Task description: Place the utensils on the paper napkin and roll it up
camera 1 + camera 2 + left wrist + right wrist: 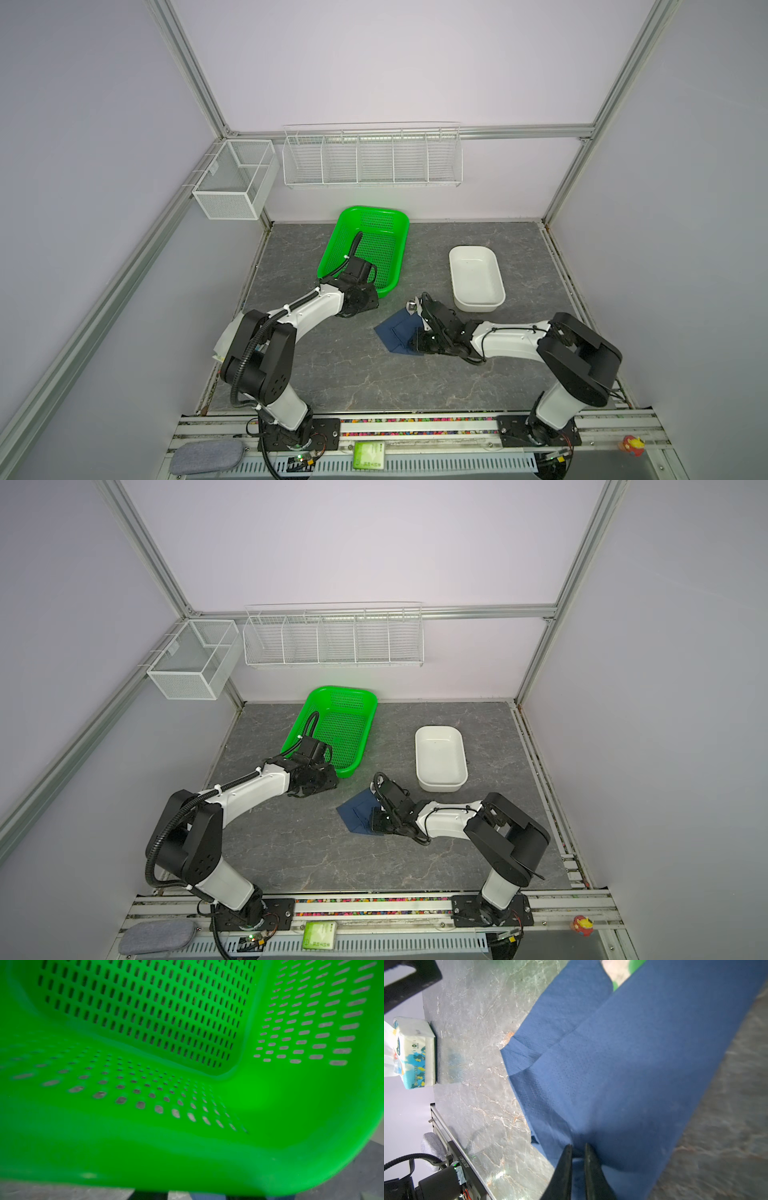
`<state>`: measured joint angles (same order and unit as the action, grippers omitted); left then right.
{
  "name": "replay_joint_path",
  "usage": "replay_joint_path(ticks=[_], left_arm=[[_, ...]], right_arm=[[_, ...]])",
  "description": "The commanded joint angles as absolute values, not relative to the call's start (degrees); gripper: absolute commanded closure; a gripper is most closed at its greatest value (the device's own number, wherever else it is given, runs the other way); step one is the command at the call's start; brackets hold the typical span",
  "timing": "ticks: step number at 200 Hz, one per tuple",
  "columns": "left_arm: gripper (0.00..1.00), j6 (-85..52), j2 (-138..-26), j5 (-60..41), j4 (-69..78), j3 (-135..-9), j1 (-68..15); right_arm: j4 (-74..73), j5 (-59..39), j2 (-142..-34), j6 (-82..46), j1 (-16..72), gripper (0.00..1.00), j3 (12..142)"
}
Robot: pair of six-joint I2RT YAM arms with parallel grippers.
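Two arms reach over the grey worktop (332,374), and the one doing the work is the right gripper (577,1147). Its jaws stand nearly together, pinching a raised fold of the paper napkin (623,1064) between them. The napkin lies a little right of the worktop's middle, nearer the front edge than the green basket (374,214) and the white tub (500,291) behind it. It is folded over on itself rather than flat. Of the utensils (411,306) only one shiny rounded end shows in a top view, poking out at the napkin's far corner; whether all three lie under the fold cannot be told. The left gripper (368,302) hangs over the basket's near corner, and its jaws are partly apart, though its wrist view shows mostly green mesh. The step in hand looks like the rolling. To do it well, the pinch should carry the paper low and evenly over the metal without tugging upward, because thin paper tears and a lifted edge lets the pieces slide out. The free arm could press the far end to stop the roll skewing.
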<state>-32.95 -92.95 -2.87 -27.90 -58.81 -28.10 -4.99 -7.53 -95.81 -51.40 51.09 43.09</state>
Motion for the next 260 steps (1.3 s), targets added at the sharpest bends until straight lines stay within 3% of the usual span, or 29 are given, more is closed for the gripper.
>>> replay_joint_path(ticks=[1, 23, 77, 128, 260], left_arm=[[0.59, -30.20, -87.74, -6.51, -29.81, -56.83, -28.44], [0.58, -31.65, -80.69, -12.66, -26.19, -50.15, -29.17], [0.53, -37.98, -72.44, -15.35, -21.15, -38.22, -30.55], [0.53, -45.70, -76.88, -21.12, -9.10, -33.14, -30.73], [0.53, -51.88, -87.68, -23.91, 1.06, -31.37, -30.90]], right_arm=[[0.13, -7.30, -96.95, -50.63, 51.00, 0.84, 42.97], [0.01, -7.34, -97.01, -50.54, 50.98, 0.84, 43.07], [0.18, -7.21, -97.29, -50.45, 50.98, 0.84, 43.35], [0.36, -6.97, -96.77, -50.45, 51.10, 0.84, 43.24], [0.15, -6.77, -96.51, -50.80, 51.20, 0.84, 42.98]])
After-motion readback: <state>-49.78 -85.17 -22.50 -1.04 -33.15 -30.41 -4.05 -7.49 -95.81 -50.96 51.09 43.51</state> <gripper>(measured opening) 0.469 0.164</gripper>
